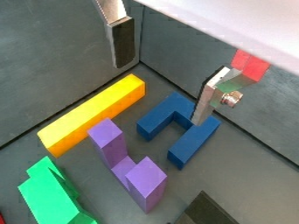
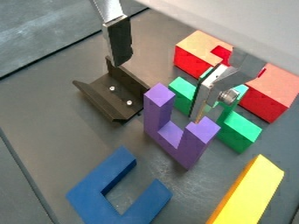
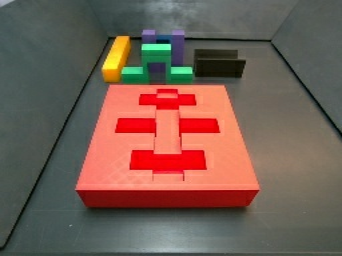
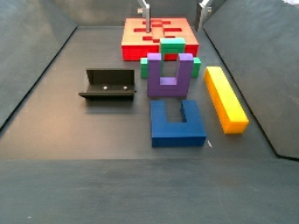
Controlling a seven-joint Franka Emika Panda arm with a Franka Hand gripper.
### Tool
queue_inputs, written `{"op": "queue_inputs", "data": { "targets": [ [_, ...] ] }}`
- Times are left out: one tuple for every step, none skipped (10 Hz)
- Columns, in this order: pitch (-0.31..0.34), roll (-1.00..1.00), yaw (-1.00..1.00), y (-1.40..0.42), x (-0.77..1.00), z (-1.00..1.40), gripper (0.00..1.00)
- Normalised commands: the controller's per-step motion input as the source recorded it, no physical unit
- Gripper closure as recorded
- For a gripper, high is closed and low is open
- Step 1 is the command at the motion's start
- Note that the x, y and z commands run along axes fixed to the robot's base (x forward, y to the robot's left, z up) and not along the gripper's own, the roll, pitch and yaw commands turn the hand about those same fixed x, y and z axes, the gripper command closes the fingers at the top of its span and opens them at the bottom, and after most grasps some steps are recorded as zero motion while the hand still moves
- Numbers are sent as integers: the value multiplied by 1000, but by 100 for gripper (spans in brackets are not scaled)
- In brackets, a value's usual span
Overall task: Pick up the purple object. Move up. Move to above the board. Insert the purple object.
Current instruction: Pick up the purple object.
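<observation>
The purple object (image 4: 170, 77) is a U-shaped block standing on the grey floor, prongs pointing up. It shows in both wrist views (image 1: 126, 162) (image 2: 176, 127), and in a side view (image 3: 178, 40) it is partly hidden behind the green block. The board (image 3: 167, 140) is a large red slab with darker cutouts; its edge shows in a wrist view (image 2: 193, 57). My gripper (image 4: 174, 6) hangs high above the purple object. It is open and empty in both wrist views (image 1: 165, 68) (image 2: 163, 66).
A green block (image 4: 172, 48) lies between the purple object and the board. A blue U-shaped block (image 4: 177, 122) lies in front of the purple object. A long yellow bar (image 4: 225, 98) lies to its right. The fixture (image 4: 107, 85) stands to its left. Grey walls surround the floor.
</observation>
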Motion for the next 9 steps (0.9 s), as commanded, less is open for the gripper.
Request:
{"op": "queue_inputs", "data": {
  "targets": [
    [0,0,0,-20,0,0,0],
    [-63,-83,-83,0,0,-206,0],
    [20,0,-89,-437,846,-351,0],
    [4,0,-20,-429,946,-409,0],
    [26,0,0,-149,1000,-420,0],
    [64,0,0,0,1000,-466,0],
    [76,0,63,114,1000,-457,0],
    [114,0,86,0,1000,-323,0],
    [121,76,117,-137,1000,-234,0]
  ]
}}
